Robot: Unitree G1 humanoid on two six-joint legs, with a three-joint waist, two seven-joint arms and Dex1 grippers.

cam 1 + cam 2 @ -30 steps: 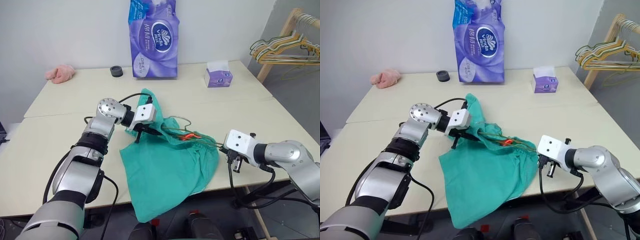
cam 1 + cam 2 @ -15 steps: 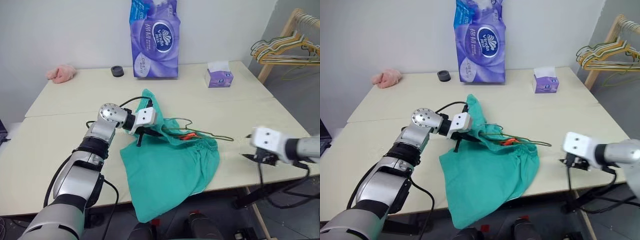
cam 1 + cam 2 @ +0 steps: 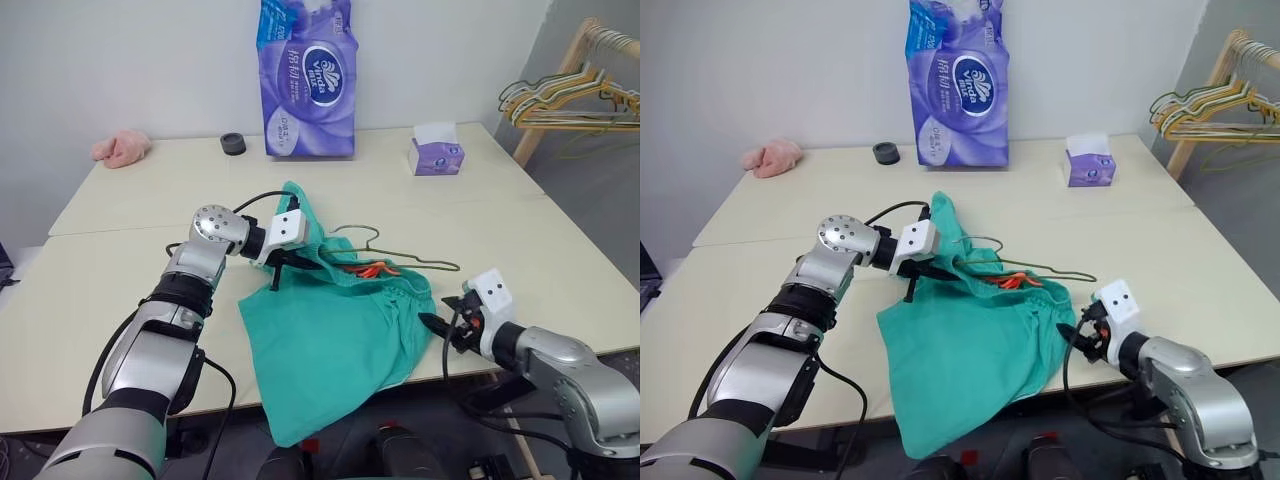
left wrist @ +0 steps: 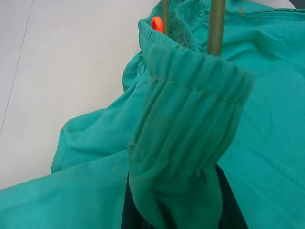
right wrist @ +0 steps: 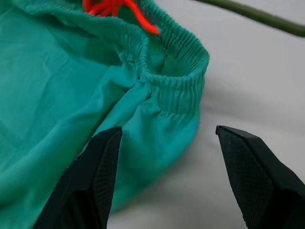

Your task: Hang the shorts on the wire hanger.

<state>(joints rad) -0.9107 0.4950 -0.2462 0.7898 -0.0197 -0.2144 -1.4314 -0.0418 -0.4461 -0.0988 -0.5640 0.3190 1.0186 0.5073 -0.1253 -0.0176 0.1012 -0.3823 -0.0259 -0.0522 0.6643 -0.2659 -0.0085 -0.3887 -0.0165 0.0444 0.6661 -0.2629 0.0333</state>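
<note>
The teal shorts (image 3: pixel 325 345) lie on the table's front part, their lowest corner hanging over the edge. My left gripper (image 3: pixel 300 264) is shut on the left end of the gathered waistband (image 4: pixel 190 95), which drapes over its fingers. The wire hanger (image 3: pixel 415 262) runs into the waistband opening near that grip. Its hook (image 3: pixel 366 233) and right arm lie bare on the table. An orange drawstring (image 3: pixel 372 270) shows at the opening. My right gripper (image 5: pixel 167 131) is open, low at the table edge, with the waistband's right end (image 5: pixel 178 78) just ahead between its spread fingers (image 5: pixel 97 176).
At the table's back stand a purple tissue pack (image 3: pixel 308 75) and a small tissue box (image 3: pixel 436 155), with a black round object (image 3: pixel 233 143) and a pink cloth (image 3: pixel 122 147) to their left. A wooden rack (image 3: pixel 545 95) with yellow and green hangers stands off to the right.
My right gripper opened, let go at the hanger's right end, swung out right, then came back lower to the waistband's right end. The hanger's right arm now rests on the table. My left gripper stayed put.
</note>
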